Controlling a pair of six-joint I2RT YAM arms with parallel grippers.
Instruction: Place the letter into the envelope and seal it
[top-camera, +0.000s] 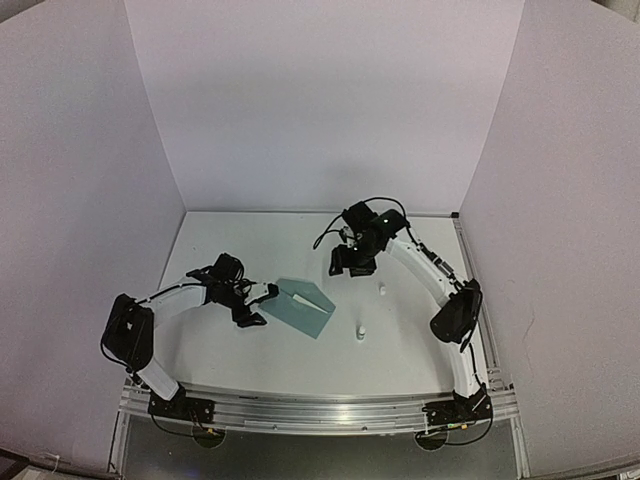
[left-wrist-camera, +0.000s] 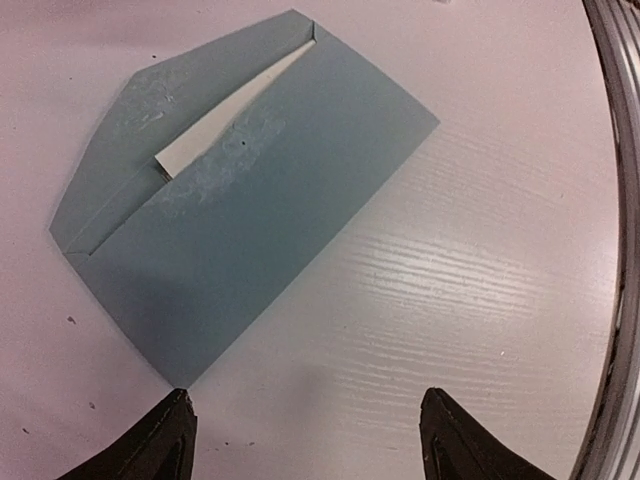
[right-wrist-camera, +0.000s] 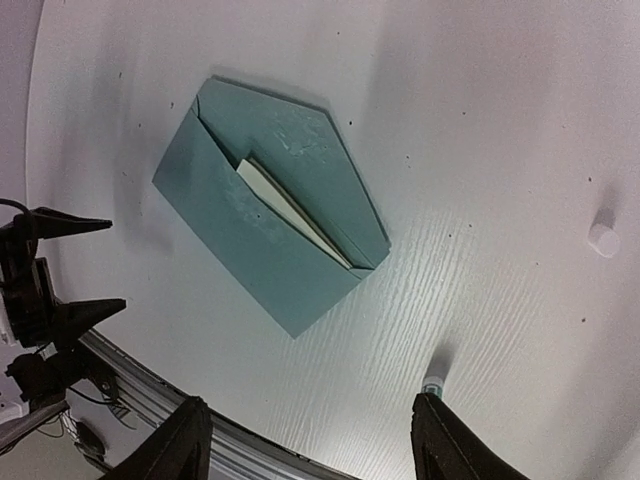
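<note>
The teal envelope (top-camera: 301, 306) lies flat on the white table, its triangular flap open and spread out with whitish smears on it. The letter (left-wrist-camera: 230, 112) sits inside the pocket, and only a pale strip of it shows at the mouth (right-wrist-camera: 292, 212). My left gripper (left-wrist-camera: 305, 440) is open just beside the envelope's (left-wrist-camera: 250, 210) near corner, with only bare table between its fingertips. In the top view the left gripper (top-camera: 258, 303) is at the envelope's left edge. My right gripper (right-wrist-camera: 315, 440) is open above the table, away from the envelope (right-wrist-camera: 262, 245), and holds nothing. From above, the right gripper (top-camera: 352, 267) hangs behind the envelope to its right.
A tiny white bottle (top-camera: 360, 332) stands right of the envelope, and its top (right-wrist-camera: 433, 383) is well clear of my right finger. A small white cap (top-camera: 382, 288) lies farther back. The metal rail (left-wrist-camera: 615, 250) runs along the table's near edge. White walls enclose three sides.
</note>
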